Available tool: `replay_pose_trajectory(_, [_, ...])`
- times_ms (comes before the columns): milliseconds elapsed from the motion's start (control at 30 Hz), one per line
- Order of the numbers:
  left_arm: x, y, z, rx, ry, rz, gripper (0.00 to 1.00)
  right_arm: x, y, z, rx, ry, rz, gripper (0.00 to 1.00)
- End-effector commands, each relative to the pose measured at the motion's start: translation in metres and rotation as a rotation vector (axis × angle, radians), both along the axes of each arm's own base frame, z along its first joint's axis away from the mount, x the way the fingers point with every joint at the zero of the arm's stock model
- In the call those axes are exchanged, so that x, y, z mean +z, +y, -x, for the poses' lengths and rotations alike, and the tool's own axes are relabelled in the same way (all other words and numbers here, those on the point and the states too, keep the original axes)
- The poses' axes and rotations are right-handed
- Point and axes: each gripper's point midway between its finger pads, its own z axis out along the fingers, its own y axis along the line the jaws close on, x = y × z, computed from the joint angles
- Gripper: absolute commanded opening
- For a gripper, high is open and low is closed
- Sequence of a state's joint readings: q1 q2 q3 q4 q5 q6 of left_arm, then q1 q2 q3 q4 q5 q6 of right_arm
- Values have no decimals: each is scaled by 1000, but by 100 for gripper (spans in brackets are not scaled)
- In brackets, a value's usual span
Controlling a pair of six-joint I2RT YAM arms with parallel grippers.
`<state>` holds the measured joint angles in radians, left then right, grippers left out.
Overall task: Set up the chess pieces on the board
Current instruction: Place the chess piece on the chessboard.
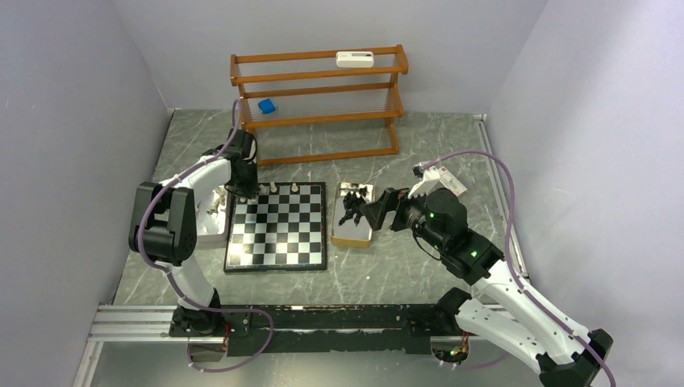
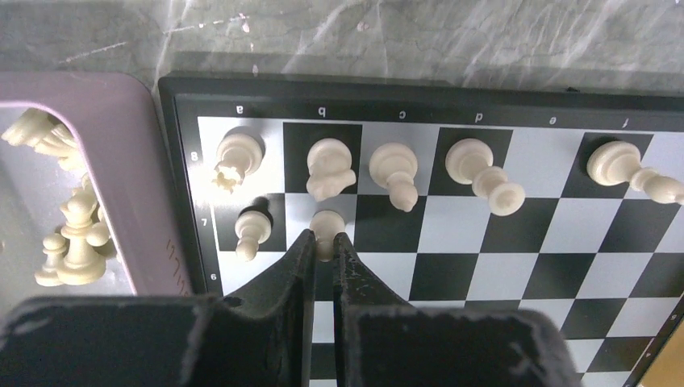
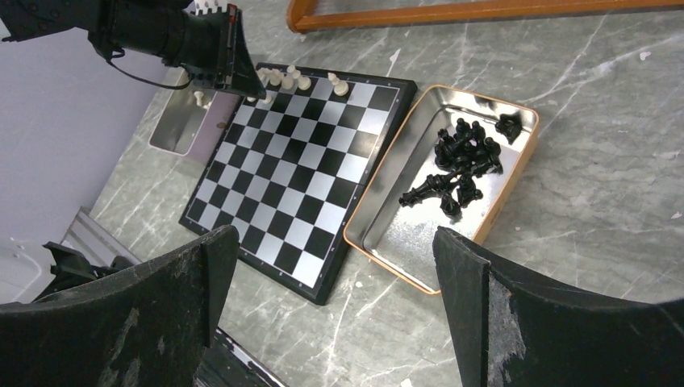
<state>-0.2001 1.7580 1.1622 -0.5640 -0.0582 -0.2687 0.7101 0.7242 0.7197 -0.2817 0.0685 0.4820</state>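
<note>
Left gripper (image 2: 324, 242) clenched on white pawn (image 2: 326, 224), at b7 on board (image 2: 403, 90). My worry: fingers opening could clip a7 pawn (image 2: 252, 230) or knight (image 2: 329, 168), both close. Right gripper (image 3: 335, 250) released, empty, near tin (image 3: 516, 121) of black pieces (image 3: 460, 165). Rim reads a–f, 8, 7, 6.

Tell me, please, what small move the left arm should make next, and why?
Probably open the left gripper and lift straight up: it is shut on a cream pawn that sits over the board square beside the standing pawn. Whether it touches down is unclear, so release gently.
</note>
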Motion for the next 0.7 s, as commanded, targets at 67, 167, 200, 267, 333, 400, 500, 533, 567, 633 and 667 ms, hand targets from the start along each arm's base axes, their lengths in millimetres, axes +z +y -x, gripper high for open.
replay_pose_trajectory(67, [7, -3, -16, -5, -44, -18, 13, 20, -2, -2, -12, -47, -19, 95])
replay_pose_trajectory(167, [7, -3, -15, -7, -44, -18, 14, 19, -2, -2, -12, -47, -20, 95])
replay_pose_trajectory(200, [6, -3, -14, -9, -42, -17, 14, 19, -2, -2, -13, -46, -20, 95])
replay_pose_trajectory(267, [5, -4, -13, -12, -36, -18, 15, 18, -1, -2, -11, -44, -18, 95])
replay_pose_trajectory(333, [5, -4, -12, -14, -34, -17, 17, 17, -1, -2, -11, -41, -15, 95])
replay_pose_trajectory(400, [4, -5, -11, -20, -33, -16, 18, 16, -1, -3, -13, -40, -17, 95])
replay_pose_trajectory(500, [5, -8, -10, -33, -27, -16, 19, 15, -1, -3, -11, -37, -18, 95])
replay_pose_trajectory(533, [7, -7, -10, -35, -27, -19, 20, 15, -1, -2, -11, -36, -17, 95])
replay_pose_trajectory(567, [7, -7, -10, -33, -26, -22, 21, 15, -1, -2, -13, -36, -18, 95])
replay_pose_trajectory(633, [10, -6, -10, -33, -29, -27, 23, 15, -1, -2, -12, -36, -19, 95])
replay_pose_trajectory(667, [13, -6, -10, -31, -32, -30, 23, 15, -1, -2, -12, -36, -17, 95])
